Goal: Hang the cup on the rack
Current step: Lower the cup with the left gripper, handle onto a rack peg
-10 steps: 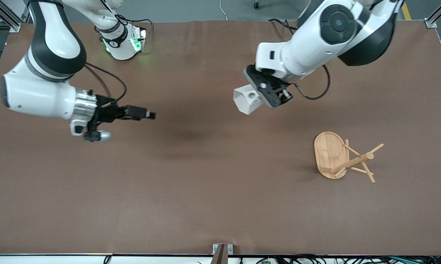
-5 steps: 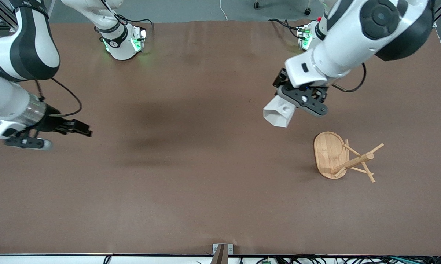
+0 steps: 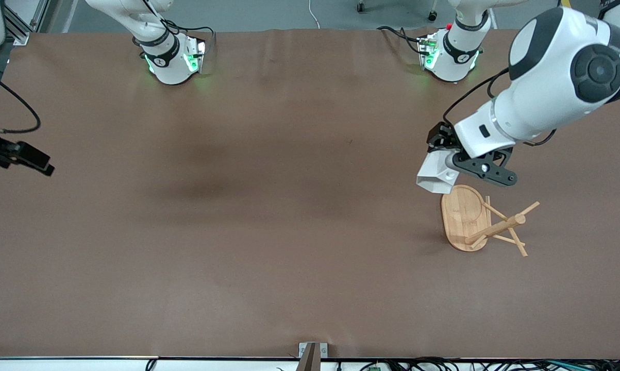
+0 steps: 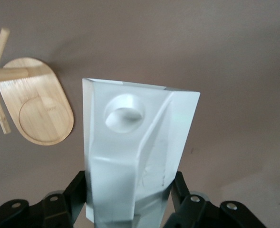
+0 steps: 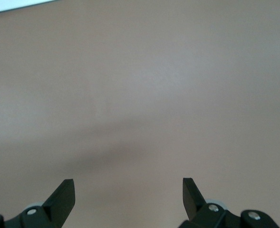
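Left claw pinching tilted cup over rack; right claw spread, backing away.

One cup, one rack, two end effectors.

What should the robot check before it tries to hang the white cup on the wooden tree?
1. Cup held by left gripper: ok, clamped between the fingers.
2. Handle hole clear: ok, nothing blocks it.
3. Rack standing upright: ok, base flat on the table.
4. Pegs free of other cups: ok.
5. Hole lined up with a peg: not ok, the cup hangs above the base's edge.
6. Right gripper out of the way: ok, open, still drawing back.
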